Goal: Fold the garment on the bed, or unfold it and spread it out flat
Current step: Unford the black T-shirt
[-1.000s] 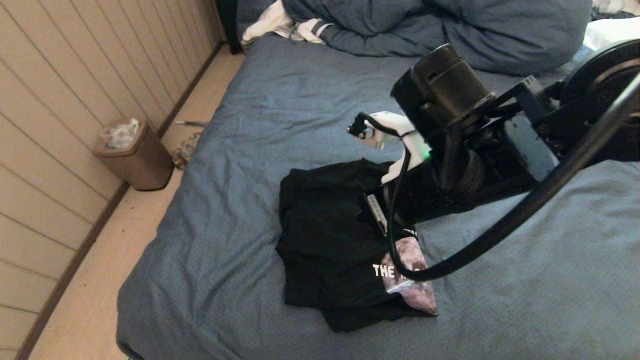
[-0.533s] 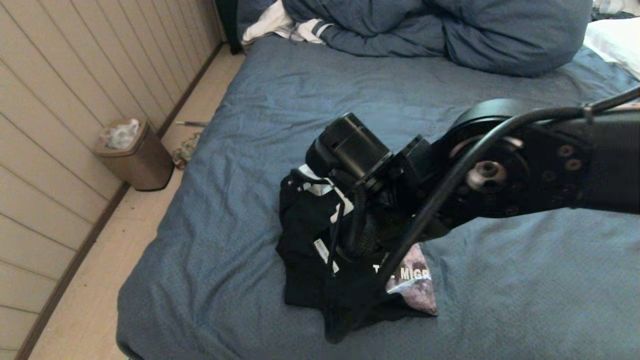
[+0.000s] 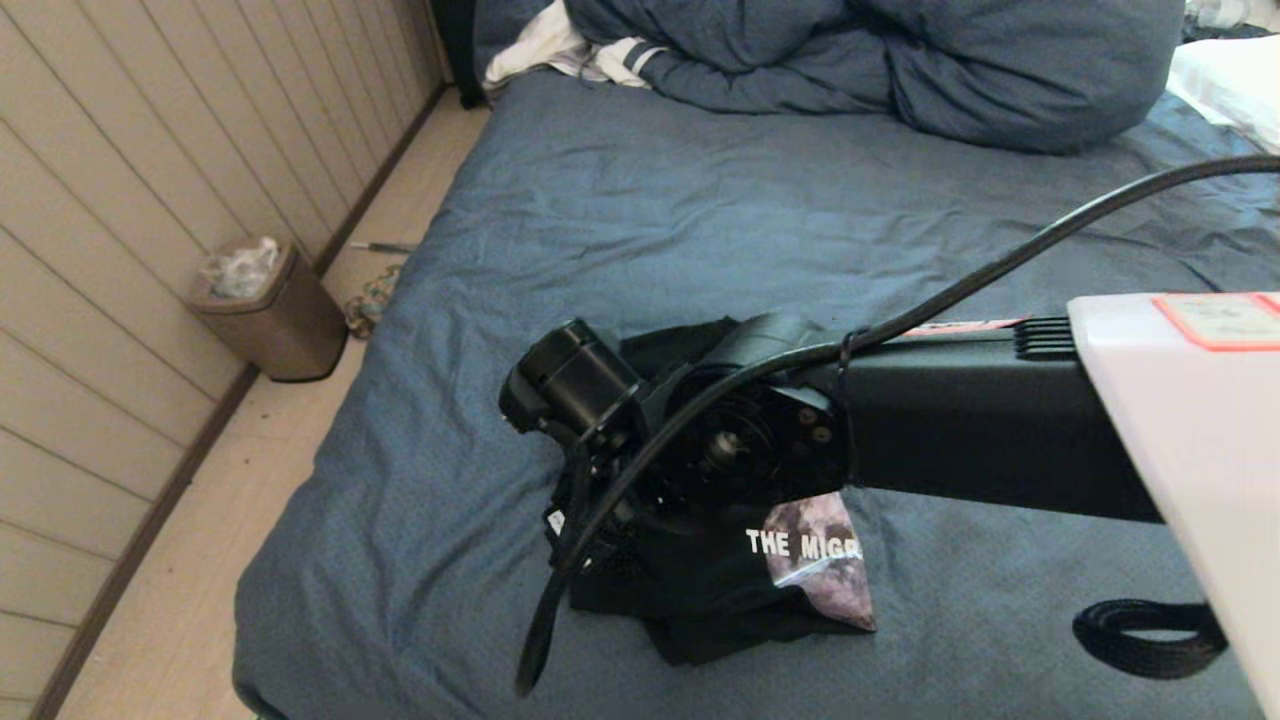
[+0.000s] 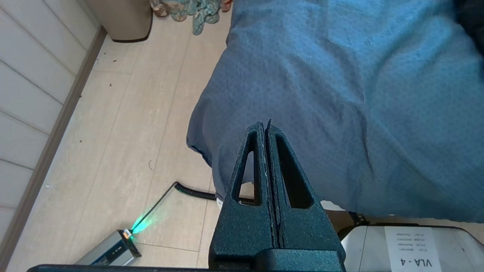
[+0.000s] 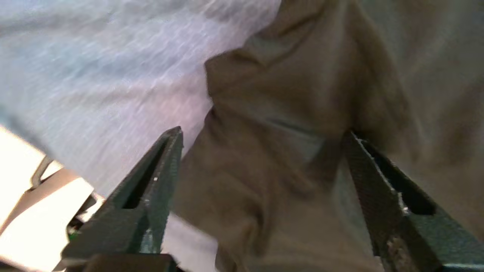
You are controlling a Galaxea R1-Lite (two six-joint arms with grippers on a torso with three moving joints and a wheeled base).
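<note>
The garment [image 3: 720,590], a crumpled black T-shirt with a moon print and white lettering showing, lies near the front of the bed [image 3: 700,220]. My right arm [image 3: 950,440] reaches across it from the right, with its wrist over the shirt's left part. In the right wrist view my right gripper [image 5: 263,132] is open, its fingers wide apart just above a rumpled fold of the garment [image 5: 302,75], holding nothing. My left gripper [image 4: 263,126] is shut and empty, off the bed's [image 4: 340,94] front-left corner, above the floor.
A bulky blue-grey duvet [image 3: 900,60], a white striped cloth [image 3: 560,45] and a pillow [image 3: 1225,70] lie at the bed's far end. A brown bin [image 3: 268,310] stands on the floor by the left wall. A cable loop [image 3: 1140,625] lies at the front right.
My right arm has swung left and down over the shirt, and its gripper has gone from shut to open. The shirt lies much as before.
</note>
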